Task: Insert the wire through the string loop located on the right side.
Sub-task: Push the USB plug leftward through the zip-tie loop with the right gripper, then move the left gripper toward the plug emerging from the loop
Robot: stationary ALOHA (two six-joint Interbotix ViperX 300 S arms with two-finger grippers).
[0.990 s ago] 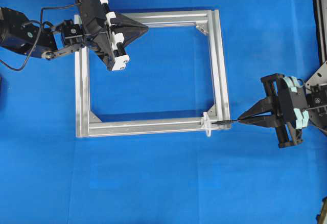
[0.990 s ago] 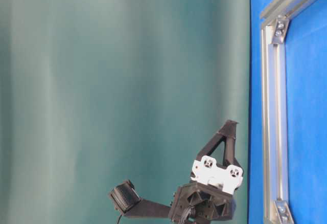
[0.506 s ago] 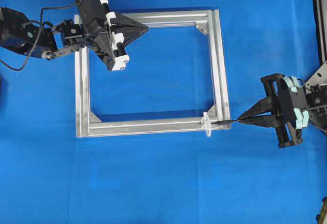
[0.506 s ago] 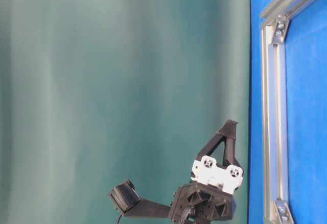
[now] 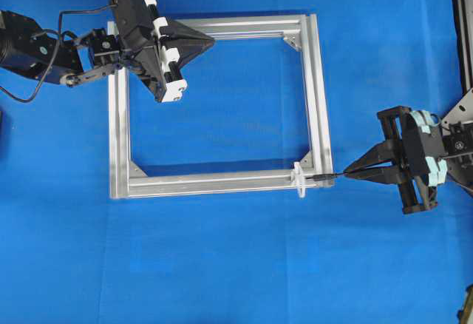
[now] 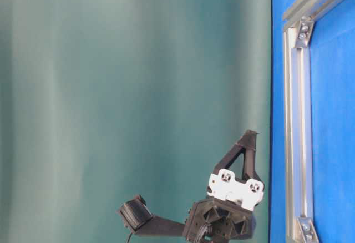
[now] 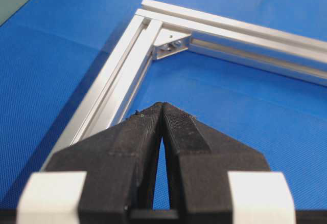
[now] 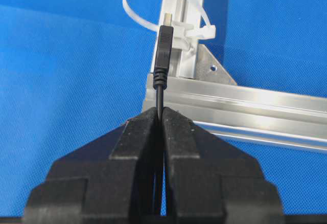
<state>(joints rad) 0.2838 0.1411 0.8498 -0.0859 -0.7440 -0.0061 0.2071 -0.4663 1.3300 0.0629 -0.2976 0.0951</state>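
R gripper: jaws closed on wire, pinching it just behind the plug.
L gripper: jaws closed, nothing held; hovers over far-left frame corner, well apart from the action.
Wire: thin black cable, plug tip aimed at loop, just short of it over frame's corner; not yet through.
Loop: white, thin, stands up from frame near bracket.
Handling: wire prob. light and floppy, so a short grip near the plug keeps the tip steady. Loop looks flimsy, likely bends if nudged.
Next: judge a straight push fwd, tip centred in opening.
Risk: plug catching loop's edge or frame.
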